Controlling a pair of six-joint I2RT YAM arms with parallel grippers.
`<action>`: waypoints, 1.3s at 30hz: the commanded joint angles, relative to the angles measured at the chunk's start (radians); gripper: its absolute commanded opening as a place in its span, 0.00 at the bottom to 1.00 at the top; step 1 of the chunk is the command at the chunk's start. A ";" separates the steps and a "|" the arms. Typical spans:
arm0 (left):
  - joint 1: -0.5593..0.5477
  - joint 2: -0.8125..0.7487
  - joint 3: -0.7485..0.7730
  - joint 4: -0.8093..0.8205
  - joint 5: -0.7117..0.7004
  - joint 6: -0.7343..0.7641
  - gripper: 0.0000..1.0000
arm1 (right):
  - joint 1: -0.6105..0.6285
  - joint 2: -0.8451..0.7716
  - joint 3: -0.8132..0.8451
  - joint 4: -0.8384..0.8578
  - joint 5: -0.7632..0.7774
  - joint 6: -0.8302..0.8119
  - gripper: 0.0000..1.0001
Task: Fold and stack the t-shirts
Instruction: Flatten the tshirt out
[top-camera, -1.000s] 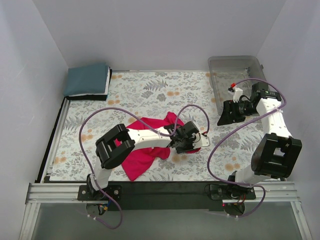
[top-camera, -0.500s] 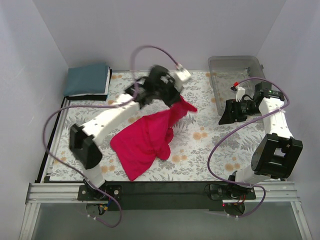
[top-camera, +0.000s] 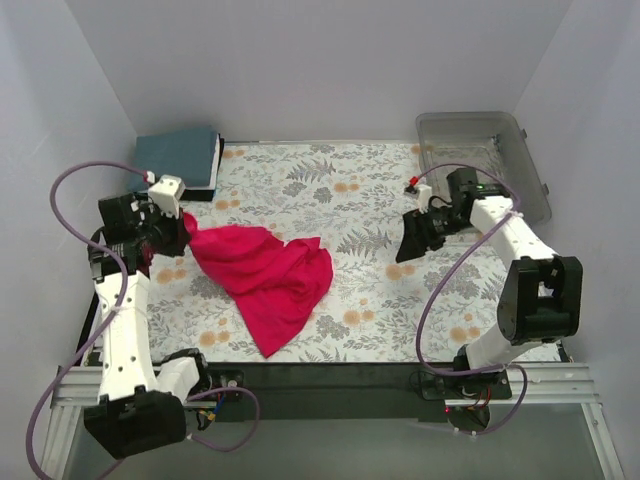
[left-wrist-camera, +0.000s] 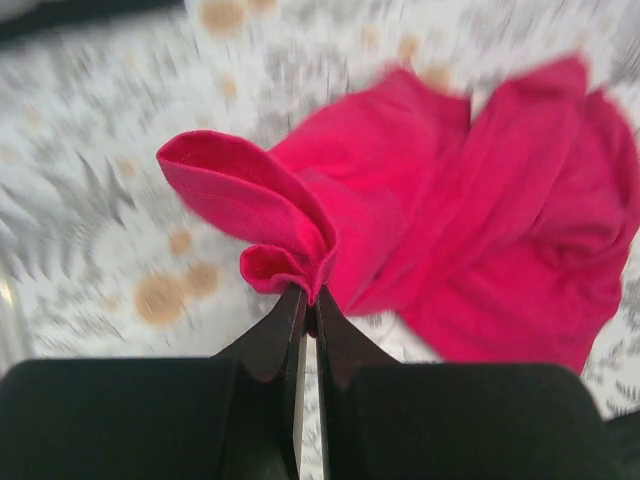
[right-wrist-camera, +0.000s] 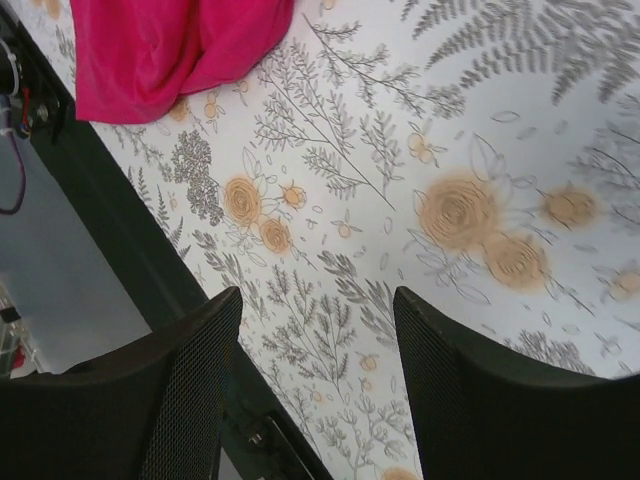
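The tabletop (top-camera: 330, 190) is covered in a white cloth printed with grey ferns and orange flowers. It is edged in black along its left and near sides. Plain pale walls (top-camera: 320, 60) close it in on the left, far and right sides. A silver rail (top-camera: 65, 385) runs along the near edge.

The left fingers (left-wrist-camera: 298, 312) are pressed together on a folded edge of the pink shirt (top-camera: 265, 275), at the left side of the tabletop. From that pinch the shirt trails in a rumpled heap toward the middle and near edge.

The right fingers (top-camera: 412, 243) are spread wide with nothing between them. They are over bare cloth right of centre, well apart from the pink shirt.

The teal shirt (top-camera: 178, 158) lies folded in the far left corner. A clear bin (top-camera: 485, 150) sits in the far right corner.
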 joint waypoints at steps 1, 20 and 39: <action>0.059 0.020 -0.106 -0.104 0.007 0.122 0.00 | 0.102 0.063 -0.021 0.127 0.016 0.072 0.68; 0.078 0.122 -0.005 -0.153 0.031 0.148 0.00 | 0.460 0.568 0.336 0.340 -0.050 0.264 0.63; 0.077 0.463 0.344 -0.044 0.203 -0.058 0.00 | 0.195 0.484 0.673 0.284 -0.064 0.215 0.01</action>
